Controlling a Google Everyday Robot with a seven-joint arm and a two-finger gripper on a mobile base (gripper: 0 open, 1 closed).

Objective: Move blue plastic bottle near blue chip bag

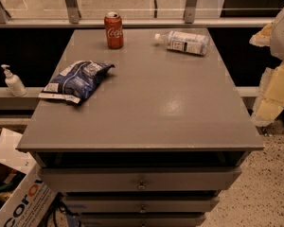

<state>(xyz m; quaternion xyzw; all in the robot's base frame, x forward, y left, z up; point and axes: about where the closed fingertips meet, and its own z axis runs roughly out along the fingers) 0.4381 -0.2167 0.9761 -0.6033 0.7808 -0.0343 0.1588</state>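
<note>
I see the gripper [274, 86] at the right edge of my view, off the right side of the grey table [151, 108] and above the speckled floor. It is a pale yellow-and-white shape, partly cut off by the frame. It is released, and it touches nothing on the table.

To the gripper's left and a little farther back, the blue plastic bottle [184, 42] lies on its side near the table's far right corner, white cap pointing away from the gripper. Farther left stands a red Coca-Cola can [113, 30], upright. The blue chip bag [75, 82] lies well to the gripper's left, by the table's left edge and well apart from the bottle. Beyond that edge stands a small white pump dispenser [13, 82].
</note>
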